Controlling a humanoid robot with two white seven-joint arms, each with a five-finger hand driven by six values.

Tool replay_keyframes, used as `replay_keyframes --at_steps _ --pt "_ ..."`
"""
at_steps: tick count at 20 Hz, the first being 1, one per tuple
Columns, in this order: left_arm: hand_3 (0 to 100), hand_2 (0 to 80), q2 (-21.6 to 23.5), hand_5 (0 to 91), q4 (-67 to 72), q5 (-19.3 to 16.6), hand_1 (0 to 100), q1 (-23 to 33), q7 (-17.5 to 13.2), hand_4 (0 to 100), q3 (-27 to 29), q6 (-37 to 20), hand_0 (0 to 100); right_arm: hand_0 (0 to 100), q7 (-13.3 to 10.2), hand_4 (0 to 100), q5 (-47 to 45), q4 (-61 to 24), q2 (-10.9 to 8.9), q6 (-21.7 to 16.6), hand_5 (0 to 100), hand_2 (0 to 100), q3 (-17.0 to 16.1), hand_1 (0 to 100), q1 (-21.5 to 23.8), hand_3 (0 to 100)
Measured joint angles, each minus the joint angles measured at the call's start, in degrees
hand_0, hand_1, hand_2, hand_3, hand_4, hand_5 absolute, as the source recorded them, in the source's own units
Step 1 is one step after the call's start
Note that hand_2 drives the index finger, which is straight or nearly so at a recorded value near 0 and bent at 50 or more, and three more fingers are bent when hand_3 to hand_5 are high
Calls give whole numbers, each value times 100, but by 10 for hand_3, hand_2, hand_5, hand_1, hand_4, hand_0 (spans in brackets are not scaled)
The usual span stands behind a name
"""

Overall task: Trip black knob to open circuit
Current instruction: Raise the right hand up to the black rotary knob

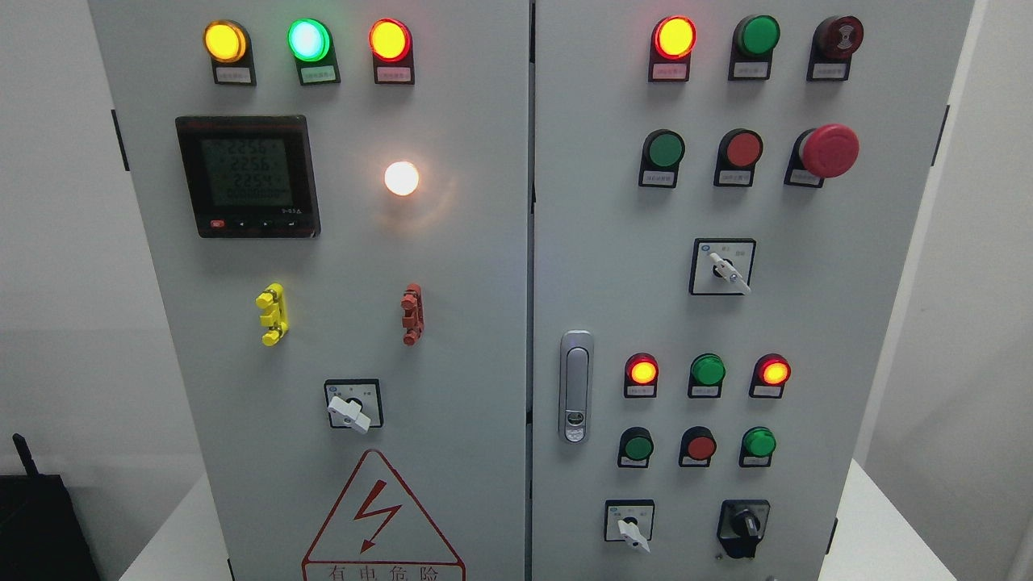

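Note:
The black knob (745, 527) sits at the lower right of the right cabinet door (847, 323), on a black square plate, its handle pointing roughly straight up. A white-handled selector (632, 528) is just to its left. Neither of my hands nor any arm shows in the head view.
The grey cabinet has two doors with lit lamps, green and red push buttons, a red mushroom stop button (827, 150), a door latch (575, 386), a digital meter (248, 175) and two more white selectors (349, 411) (724, 269). A black device (40, 524) stands at the lower left.

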Motion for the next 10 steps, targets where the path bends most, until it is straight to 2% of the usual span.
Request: replay_keyframes --at_steps 10 --pt "0 0 0 0 0 0 389 0 0 0 0 0 120 915 0 1000 0 -69 -2 169 933 0 0 953 -208 1000"
